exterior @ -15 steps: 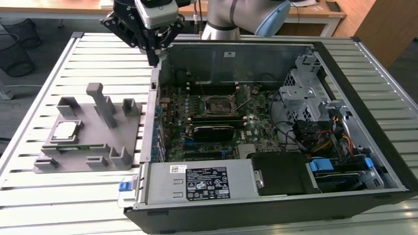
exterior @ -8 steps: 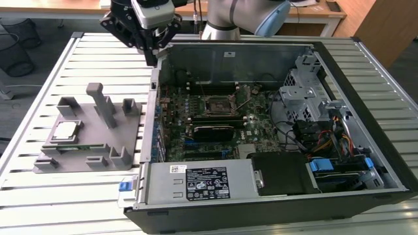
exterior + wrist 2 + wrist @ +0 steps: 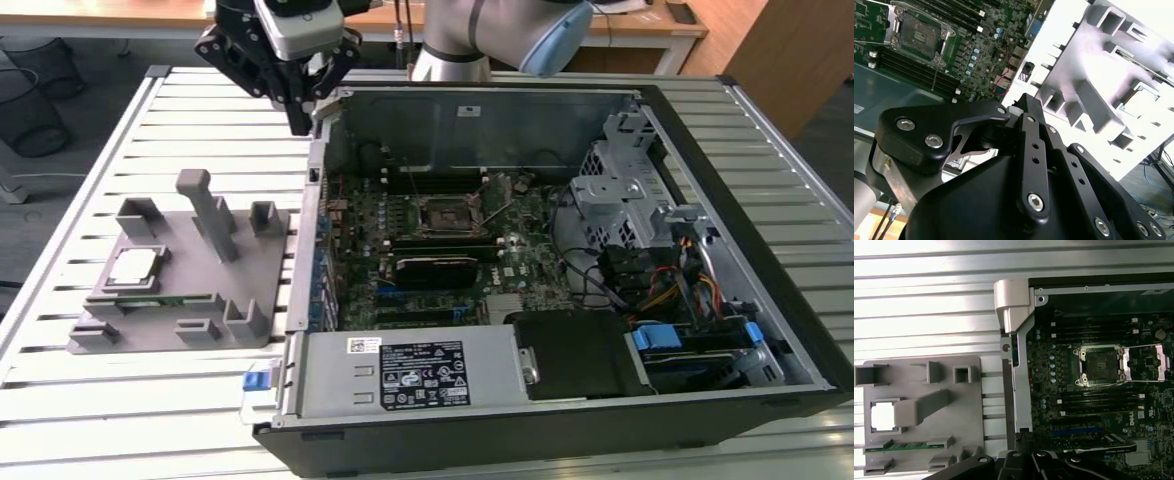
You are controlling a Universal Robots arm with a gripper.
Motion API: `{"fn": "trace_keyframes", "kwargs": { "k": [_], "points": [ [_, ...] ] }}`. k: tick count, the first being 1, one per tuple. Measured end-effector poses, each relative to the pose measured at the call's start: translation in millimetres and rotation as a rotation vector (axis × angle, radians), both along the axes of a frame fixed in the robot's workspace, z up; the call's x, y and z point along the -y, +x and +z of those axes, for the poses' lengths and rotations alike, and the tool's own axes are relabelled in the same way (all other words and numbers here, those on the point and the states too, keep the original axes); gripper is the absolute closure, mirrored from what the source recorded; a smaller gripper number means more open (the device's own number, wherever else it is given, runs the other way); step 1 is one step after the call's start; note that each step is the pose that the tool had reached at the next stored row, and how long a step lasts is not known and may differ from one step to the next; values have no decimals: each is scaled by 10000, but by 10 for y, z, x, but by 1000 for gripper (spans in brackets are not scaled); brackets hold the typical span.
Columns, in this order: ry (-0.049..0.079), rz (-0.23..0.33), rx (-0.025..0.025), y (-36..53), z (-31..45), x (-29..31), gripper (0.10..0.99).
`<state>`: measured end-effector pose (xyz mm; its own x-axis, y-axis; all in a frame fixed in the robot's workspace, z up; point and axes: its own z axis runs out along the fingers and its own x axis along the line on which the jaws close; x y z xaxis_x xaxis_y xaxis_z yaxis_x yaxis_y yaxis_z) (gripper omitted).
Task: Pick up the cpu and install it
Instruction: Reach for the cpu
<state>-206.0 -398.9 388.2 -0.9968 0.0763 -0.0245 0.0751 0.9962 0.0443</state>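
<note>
Slatted metal table, office floor beyond its far edge. On the gripper the fingers are pressed together, nothing pinched between them, tips pointing down. It hangs from the arm over the far end of the open computer case, right above the case wall that faces the grey fixture, clear of the table.

Next out is the cpu — well apart from the gripper, untouched, not yet installed. It lies flat, silvery top up, in a square pocket of the fixture, on the side toward the table's edge at the exterior view's left. In the first wrist view the cpu glares white. Just beside it, toward the table's near edge, a green memory stick sits in a slot. Upright fixture posts stand between cpu and case.

The fixture rests on the table by the exterior view's left edge, just beside the case — cannot tell whether they touch. The case takes the table's middle and the exterior view's right, lying on its side with the lid off. Inside is the motherboard, its socket toward the far wall, seen too in the first wrist view. A power supply sits at the near wall, and a drive cage with cables at the exterior view's right.
</note>
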Motion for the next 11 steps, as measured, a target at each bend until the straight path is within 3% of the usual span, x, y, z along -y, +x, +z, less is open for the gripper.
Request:
{"fn": "trace_keyframes", "kwargs": {
  "k": [11],
  "points": [
    [1,0,0,-142,-17,0,980]
  ]
}}
